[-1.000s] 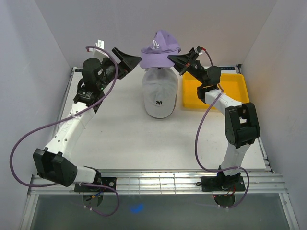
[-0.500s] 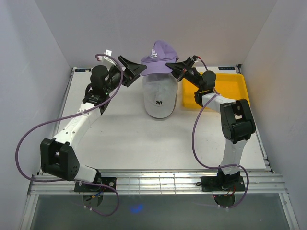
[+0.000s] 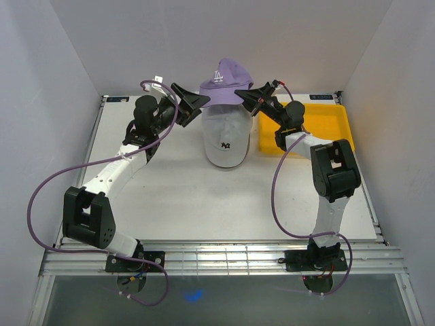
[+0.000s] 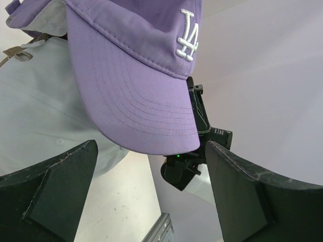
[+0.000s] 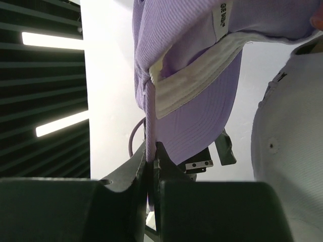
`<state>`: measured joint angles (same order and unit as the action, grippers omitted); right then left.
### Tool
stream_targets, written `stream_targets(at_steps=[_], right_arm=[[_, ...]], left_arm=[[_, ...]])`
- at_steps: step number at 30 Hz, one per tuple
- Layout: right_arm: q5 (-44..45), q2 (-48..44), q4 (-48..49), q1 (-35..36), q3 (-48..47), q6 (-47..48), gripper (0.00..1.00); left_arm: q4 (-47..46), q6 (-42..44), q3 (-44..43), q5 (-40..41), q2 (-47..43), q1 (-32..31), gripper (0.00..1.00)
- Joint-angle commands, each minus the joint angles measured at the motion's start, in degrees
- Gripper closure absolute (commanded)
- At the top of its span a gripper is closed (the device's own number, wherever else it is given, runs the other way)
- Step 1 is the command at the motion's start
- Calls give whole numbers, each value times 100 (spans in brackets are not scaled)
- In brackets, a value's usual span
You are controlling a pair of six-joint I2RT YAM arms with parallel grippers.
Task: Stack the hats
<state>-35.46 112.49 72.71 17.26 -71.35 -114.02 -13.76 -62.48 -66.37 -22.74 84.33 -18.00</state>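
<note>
A purple hat (image 3: 224, 80) with a white logo hangs over the back of a white hat (image 3: 226, 139) that lies mid-table, brim toward me. My right gripper (image 3: 245, 94) is shut on the purple hat's side edge (image 5: 150, 126), and the fabric is pinched between its fingers (image 5: 151, 157). My left gripper (image 3: 196, 102) is open at the hat's left. In the left wrist view the purple brim (image 4: 141, 111) sits between and just beyond the wide-apart fingers (image 4: 150, 151), touching neither. The white hat's crown (image 4: 40, 101) shows below it.
A flat yellow tray (image 3: 333, 122) lies at the back right, right behind my right arm. White walls close in the back and both sides. A metal rail (image 3: 217, 255) runs along the near edge.
My left gripper has moved right and closed in on the purple brim, its fingers staying wide. The right gripper has moved down with the purple hat, which now hangs lower over the white hat.
</note>
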Motion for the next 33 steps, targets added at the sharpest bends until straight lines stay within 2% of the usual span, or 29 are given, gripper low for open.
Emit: stream_targets(at_steps=[1, 7, 12, 16, 20, 25, 26, 33], right_arm=[[66, 1, 2432, -3, -177, -1035, 92], [48, -16, 2626, -12, -239, -1175, 92], [-48, 71, 2731, -12, -432, -1237, 92], [-127, 177, 2863, -12, -608, -1351, 92], [-233, 230, 2942, -12, -713, -1413, 92], [-373, 300, 3082, -12, -810, -1492, 92], [-426, 335, 3100, -12, -854, -1509, 92], [-795, 406, 2942, -21, -1179, -1431, 92]], left_arm=[[-259, -27, 1, -37, -58, 25, 2], [-399, -124, -78, -37, 179, 25, 2], [-461, -142, -192, -55, 320, 25, 8], [-496, -151, -324, -29, 426, 33, 17], [-557, -212, -438, -11, 514, 42, 31], [-619, -274, -675, -29, 628, 77, 43], [-619, -282, -710, -55, 645, 86, 49], [-619, -274, -913, -178, 716, 104, 65]])
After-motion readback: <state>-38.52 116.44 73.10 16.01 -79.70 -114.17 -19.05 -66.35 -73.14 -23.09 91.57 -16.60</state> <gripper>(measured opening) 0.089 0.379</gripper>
